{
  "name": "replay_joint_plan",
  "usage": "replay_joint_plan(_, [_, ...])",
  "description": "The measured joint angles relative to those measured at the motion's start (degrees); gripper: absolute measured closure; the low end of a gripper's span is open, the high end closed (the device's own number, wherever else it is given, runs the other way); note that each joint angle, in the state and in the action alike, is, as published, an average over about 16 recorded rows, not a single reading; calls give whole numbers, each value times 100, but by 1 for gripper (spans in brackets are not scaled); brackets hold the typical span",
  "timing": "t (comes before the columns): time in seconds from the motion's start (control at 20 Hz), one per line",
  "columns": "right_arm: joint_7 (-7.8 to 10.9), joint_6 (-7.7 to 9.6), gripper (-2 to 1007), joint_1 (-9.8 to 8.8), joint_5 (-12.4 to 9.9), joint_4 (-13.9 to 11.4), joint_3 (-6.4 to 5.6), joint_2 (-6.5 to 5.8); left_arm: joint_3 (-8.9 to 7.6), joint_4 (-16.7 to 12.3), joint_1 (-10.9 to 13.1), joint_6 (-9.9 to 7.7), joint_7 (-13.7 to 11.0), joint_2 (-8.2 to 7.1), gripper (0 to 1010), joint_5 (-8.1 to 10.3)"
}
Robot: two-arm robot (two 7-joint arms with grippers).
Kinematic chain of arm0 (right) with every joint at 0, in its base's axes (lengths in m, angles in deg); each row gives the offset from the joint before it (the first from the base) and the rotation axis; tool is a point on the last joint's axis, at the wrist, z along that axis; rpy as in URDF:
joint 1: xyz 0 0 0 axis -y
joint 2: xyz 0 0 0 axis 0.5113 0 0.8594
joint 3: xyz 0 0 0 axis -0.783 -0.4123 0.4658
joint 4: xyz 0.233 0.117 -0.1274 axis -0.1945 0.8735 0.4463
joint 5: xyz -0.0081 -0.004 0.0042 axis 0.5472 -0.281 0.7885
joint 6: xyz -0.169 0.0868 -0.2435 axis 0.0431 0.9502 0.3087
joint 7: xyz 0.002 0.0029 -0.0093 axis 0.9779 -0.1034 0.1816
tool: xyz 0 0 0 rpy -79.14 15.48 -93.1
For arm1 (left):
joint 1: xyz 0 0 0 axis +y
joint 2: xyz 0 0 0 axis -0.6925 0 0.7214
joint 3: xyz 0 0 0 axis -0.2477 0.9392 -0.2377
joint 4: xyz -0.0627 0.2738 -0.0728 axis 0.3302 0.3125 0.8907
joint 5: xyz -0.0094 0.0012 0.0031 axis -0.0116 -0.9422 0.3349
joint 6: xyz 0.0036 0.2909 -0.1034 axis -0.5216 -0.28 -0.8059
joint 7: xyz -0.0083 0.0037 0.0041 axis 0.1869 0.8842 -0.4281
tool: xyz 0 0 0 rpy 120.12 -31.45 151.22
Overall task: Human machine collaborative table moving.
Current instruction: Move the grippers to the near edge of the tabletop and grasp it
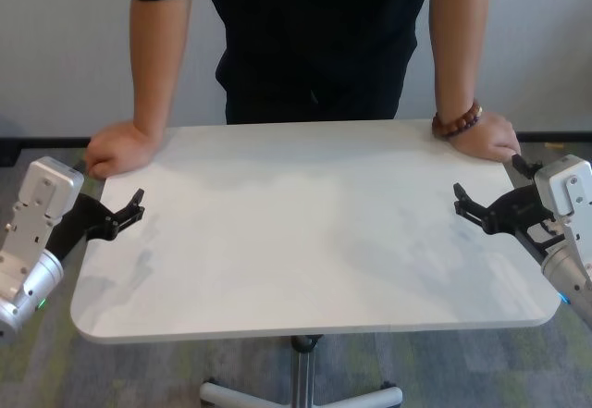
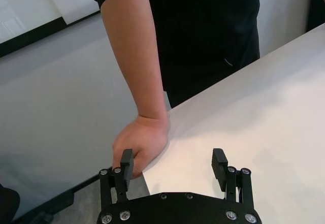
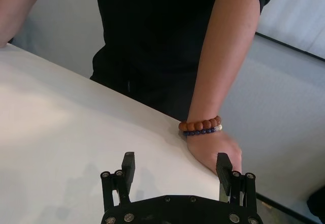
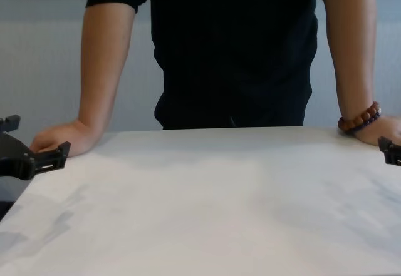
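Observation:
The white table (image 1: 305, 232) stands in front of me on a slim grey leg (image 1: 302, 380). The human (image 1: 314, 38), in a black shirt, stands at its far side with one hand (image 1: 120, 149) on the far left corner and the other (image 1: 481, 135), with a bead bracelet (image 1: 458, 121), on the far right corner. My left gripper (image 1: 113, 191) is open at the table's left edge, near the person's hand; one finger is over the top and one is off the edge (image 2: 172, 163). My right gripper (image 1: 488, 181) is open at the right edge, near the braceleted hand (image 3: 175, 165).
Grey carpet (image 1: 462, 371) lies around the table, and the base feet (image 1: 231, 394) spread out under the near edge. A pale wall (image 1: 55, 47) is behind the person. In the chest view the left gripper's finger (image 4: 47, 154) and the right gripper's finger (image 4: 390, 149) sit at the table's sides.

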Motion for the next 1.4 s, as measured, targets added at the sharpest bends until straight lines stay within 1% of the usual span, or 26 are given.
replay_joint_plan(1.15, [-15,7,0,-7,7,-15,-5,0,-13,-9,5,-1,-6,-1,10,6])
replay_joint_plan(1.25, [-68,44,0,-21,64,-67,-3,-11,-30,-38,18,-7,-12,-10,10,8])
replay_joint_plan(1.4, [-164,151,0,-70,208,-211,5,-44,-78,-141,73,-43,-40,-49,10,27])
